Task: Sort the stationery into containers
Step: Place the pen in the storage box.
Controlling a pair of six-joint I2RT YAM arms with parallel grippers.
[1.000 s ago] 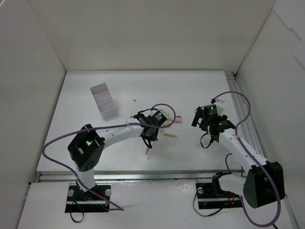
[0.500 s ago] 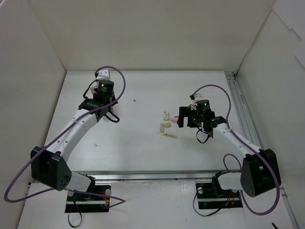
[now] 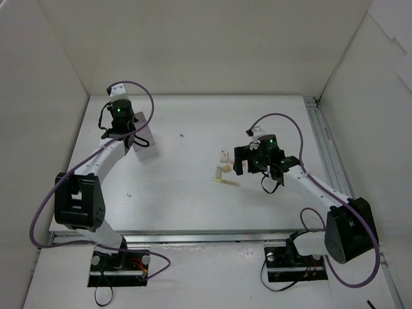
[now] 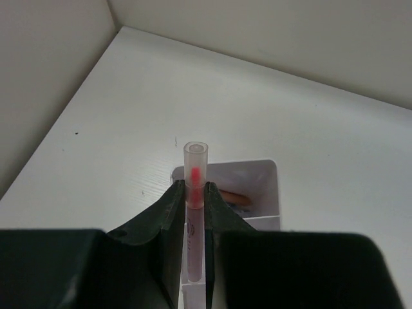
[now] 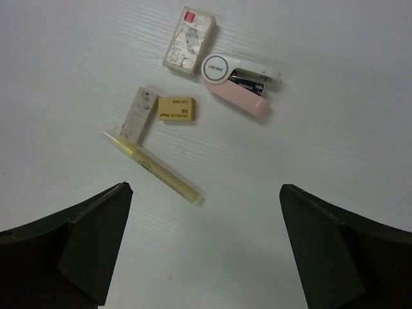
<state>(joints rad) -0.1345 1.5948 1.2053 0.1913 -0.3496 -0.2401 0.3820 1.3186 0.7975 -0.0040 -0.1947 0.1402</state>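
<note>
Left wrist view: I see the left gripper (image 4: 193, 190) clamped on a translucent pink pen (image 4: 195, 166). The pen's long axis runs straight away from the camera, and its open round end points up toward the camera. It sits over the white organizer (image 4: 269, 172). An orange-pink stick (image 4: 234, 197) lies crosswise in the far compartment.

Top external view: the left gripper (image 3: 123, 126) is at the far left of the table (image 3: 193, 129), just beside the organizer (image 3: 145, 139). The right gripper (image 3: 241, 161) is close to the loose pile mid-table.

Right wrist view: the right gripper (image 5: 203, 190) has its fingers spread wide and holds nothing. Below it the yellow pen (image 5: 153, 169) lies flat, its long axis running upper left to lower right. Beside its upper end is a grey-white block (image 5: 137, 115), touching a beige eraser (image 5: 176, 108). A white eraser (image 5: 189, 41) and a pink stapler (image 5: 242, 81) lie farther off.
</note>
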